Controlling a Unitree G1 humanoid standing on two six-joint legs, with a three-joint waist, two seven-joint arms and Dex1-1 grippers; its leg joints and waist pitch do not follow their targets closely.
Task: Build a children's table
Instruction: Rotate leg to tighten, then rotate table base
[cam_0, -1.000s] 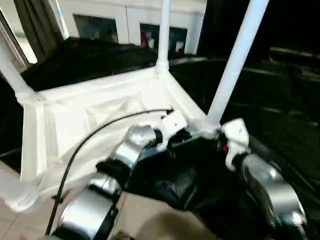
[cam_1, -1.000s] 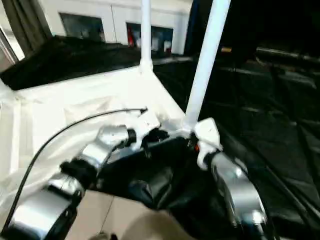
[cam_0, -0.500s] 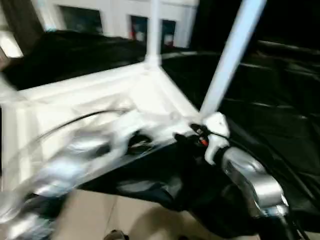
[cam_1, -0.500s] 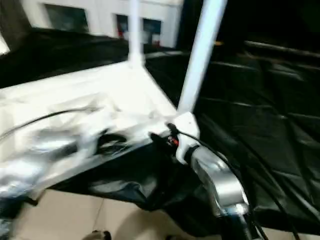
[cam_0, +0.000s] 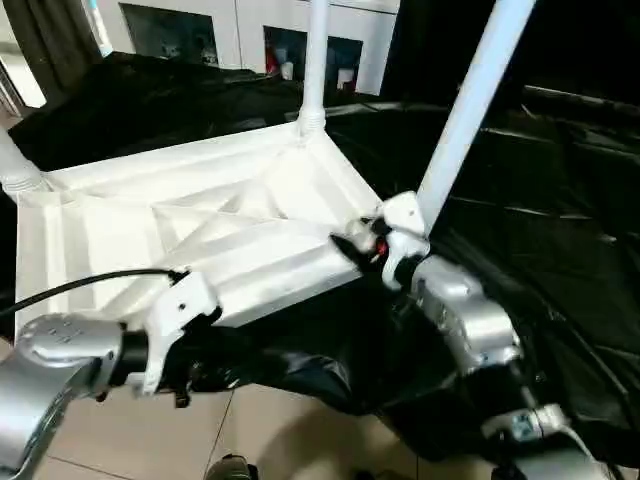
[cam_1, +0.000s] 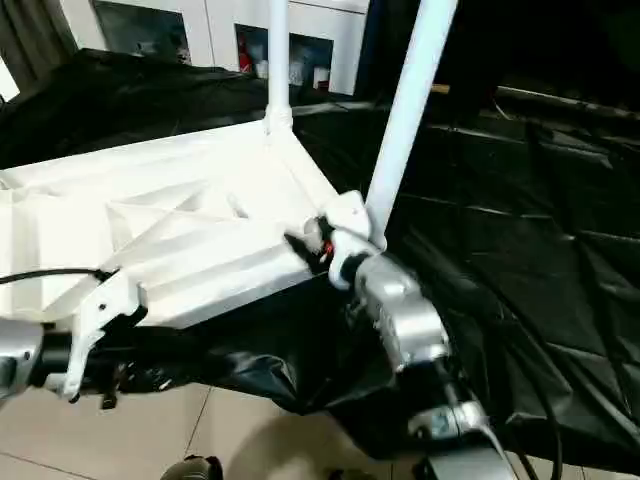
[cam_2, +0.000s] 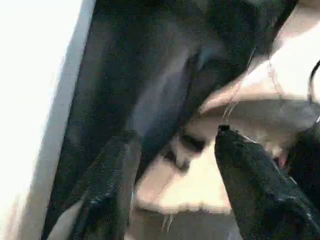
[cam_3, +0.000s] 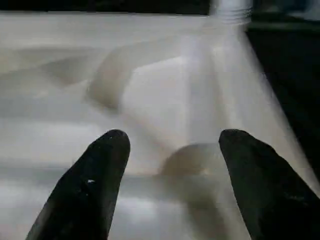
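I see a wide black sheet (cam_0: 540, 200), creased and slightly glossy, spread over a pale tiled floor (cam_0: 150, 440). On it lies the table top (cam_0: 200, 230), upside down: white moulded plastic, rectangular, with raised ribs crossing its underside. Three slim white tube legs stand up from its corner sockets: the near-right leg (cam_0: 470, 110) leans a little, the far leg (cam_0: 316, 60) is upright, and the left leg (cam_0: 15, 165) shows only its base at the picture's edge. Behind stands a white cabinet (cam_0: 250, 30) with glass doors.

A second ago both silver forearms were bunched low at the top's near edge. Since then my left arm has swung out to the left and dropped below that edge, and my right arm has stretched forward.

My right gripper (cam_3: 172, 155) now sits at the foot of the near-right leg, its two black fingers spread wide over the ribbed plastic, holding nothing. My left gripper (cam_2: 175, 165) hangs beside the top's near edge, over sheet and floor, fingers parted and empty, a black cable (cam_0: 80, 285) trailing from its wrist.
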